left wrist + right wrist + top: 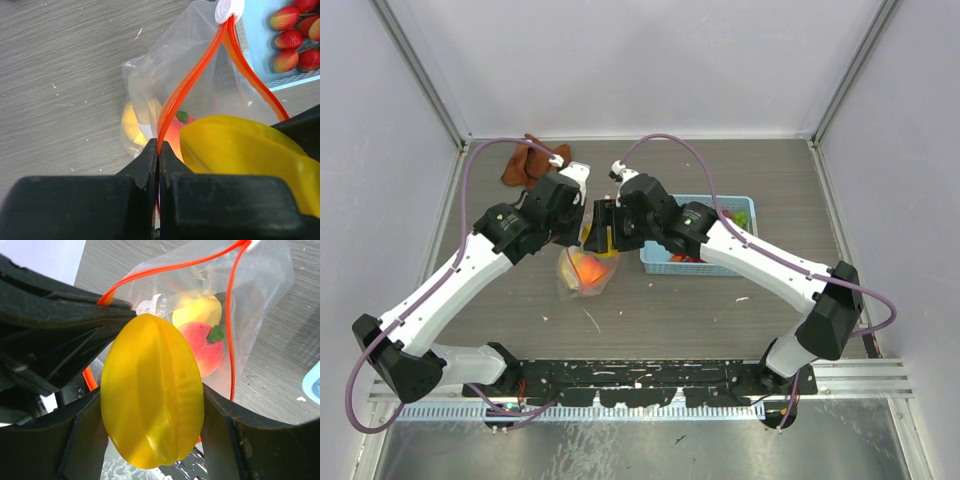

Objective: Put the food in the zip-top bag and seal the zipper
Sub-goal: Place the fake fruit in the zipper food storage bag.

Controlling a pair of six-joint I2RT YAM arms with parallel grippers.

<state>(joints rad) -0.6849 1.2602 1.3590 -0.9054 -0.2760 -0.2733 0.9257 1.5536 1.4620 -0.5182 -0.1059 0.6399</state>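
The clear zip-top bag [586,272] hangs open at mid-table, with a peach [202,347] and a yellow fruit [197,311] inside. My left gripper [158,150] is shut on the bag's orange-red zipper strip [192,80] and holds one lip up; the white slider tab [228,9] sits at the strip's far end. My right gripper [152,405] is shut on a yellow ribbed fruit [151,390] and holds it just above the bag's open mouth, close beside the left gripper. That yellow fruit also shows in the left wrist view [240,150].
A light-blue perforated basket [740,266] stands right of the bag, with several red strawberries [292,37] and green pieces in it. A brown cloth [525,160] lies at the back left. Grey walls close in the table on three sides.
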